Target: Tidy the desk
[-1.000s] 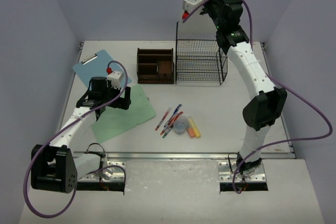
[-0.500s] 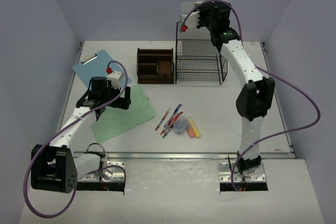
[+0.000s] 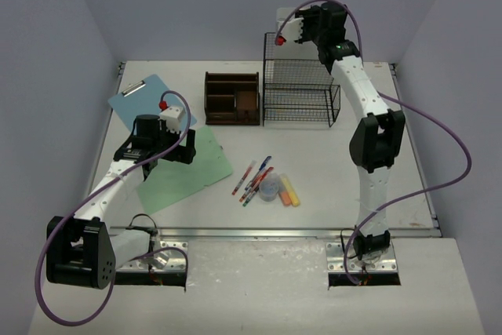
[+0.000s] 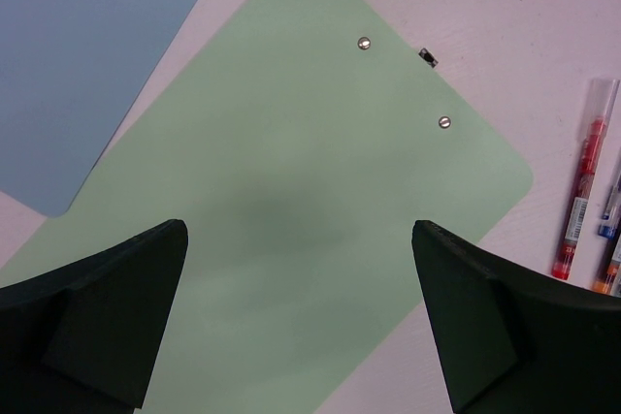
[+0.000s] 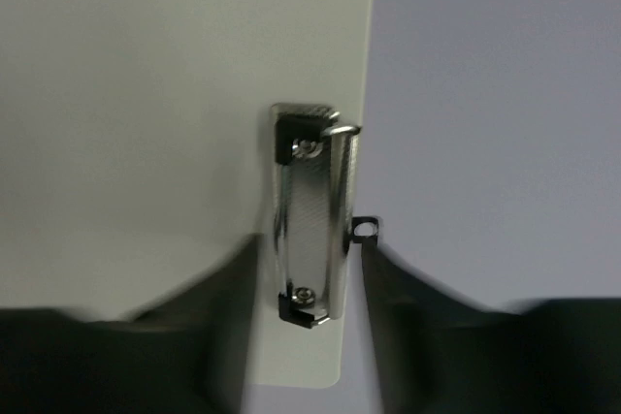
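Looking at the left gripper (image 4: 299,230) first: jaws spread wide, nothing between them, hanging over a green clipboard (image 4: 291,143) filling the whole gap between the fingers. Up and to the left of its left finger, a blue clipboard (image 4: 87,46) lying just beside the green one. Out past its right finger, a red pen (image 4: 582,191) plus a few more pens (image 3: 252,180), all flat on the desk (image 4: 543,46). So for this gripper, desk directly underneath: white top, showing bare beyond the green board's far corner.

Over to the right gripper (image 5: 310,244): stretched way out to the back, up high above a black wire rack (image 3: 302,92). Straight ahead of it in the wrist view, a white clipboard (image 5: 146,94), with the board's metal clip (image 5: 309,210) sitting right between the two fingers. Fingers flanking the clip closely on both sides, but super blurry, so can't tell whether clamped on or just loose around it. Not gonna guess. Desk well below this gripper, with the rack standing on it at the far edge. Left of the rack from the top view, a dark wooden organizer (image 3: 232,98), and nearer the arm bases, between both grippers, yellow and orange highlighters (image 3: 289,191) next to the pens.
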{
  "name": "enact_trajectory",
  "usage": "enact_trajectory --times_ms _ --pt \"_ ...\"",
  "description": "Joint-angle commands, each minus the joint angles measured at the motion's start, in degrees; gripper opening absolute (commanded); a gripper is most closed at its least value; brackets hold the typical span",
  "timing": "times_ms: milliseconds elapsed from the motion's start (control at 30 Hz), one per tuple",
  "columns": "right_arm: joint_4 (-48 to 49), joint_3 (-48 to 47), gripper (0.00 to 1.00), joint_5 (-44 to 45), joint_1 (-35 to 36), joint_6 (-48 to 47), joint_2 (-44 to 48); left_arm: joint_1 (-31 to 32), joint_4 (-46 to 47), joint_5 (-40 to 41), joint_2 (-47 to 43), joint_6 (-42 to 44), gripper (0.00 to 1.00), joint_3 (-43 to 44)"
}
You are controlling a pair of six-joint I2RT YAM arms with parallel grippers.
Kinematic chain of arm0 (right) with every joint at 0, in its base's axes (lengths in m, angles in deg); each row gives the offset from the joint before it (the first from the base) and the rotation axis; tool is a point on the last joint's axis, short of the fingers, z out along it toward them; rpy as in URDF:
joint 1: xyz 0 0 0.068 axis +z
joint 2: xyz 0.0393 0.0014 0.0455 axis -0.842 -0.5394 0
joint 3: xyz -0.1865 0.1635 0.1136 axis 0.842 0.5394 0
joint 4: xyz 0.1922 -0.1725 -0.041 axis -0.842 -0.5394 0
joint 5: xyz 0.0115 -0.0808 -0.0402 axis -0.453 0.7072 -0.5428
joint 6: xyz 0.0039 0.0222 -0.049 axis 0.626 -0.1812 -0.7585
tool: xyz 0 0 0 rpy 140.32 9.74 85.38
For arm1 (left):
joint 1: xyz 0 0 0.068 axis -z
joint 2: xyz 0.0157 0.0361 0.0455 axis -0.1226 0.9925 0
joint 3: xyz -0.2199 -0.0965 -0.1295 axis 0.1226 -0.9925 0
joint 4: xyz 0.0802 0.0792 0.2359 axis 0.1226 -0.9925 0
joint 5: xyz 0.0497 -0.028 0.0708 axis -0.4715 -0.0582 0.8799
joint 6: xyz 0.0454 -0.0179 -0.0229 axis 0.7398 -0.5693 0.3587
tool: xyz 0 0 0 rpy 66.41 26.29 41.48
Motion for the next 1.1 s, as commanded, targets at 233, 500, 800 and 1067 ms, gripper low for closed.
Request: enact_trajectory --times_ms 233,500,800,1067 --pt "7.29 -3.17 0.99 0.86 -0.17 2.57 -2.99 0.14 2.25 0.02 -1.05 -0.78 1.00 2.06" --pt "6.85 -1.84 0.99 0.58 0.01 5.94 3.92 0.14 2.86 2.03 -3.86 0.03 1.00 1.67" --pt "-3.55 7.53 0.99 0.81 0.19 17.70 18.30 -0.04 -1.98 -2.46 -4.65 12.84 1.00 7.91" --pt "-14.92 23.94 0.99 -2.37 0.45 38.69 32.21 -2.13 6.71 13.68 1.17 9.50 0.98 11.74"
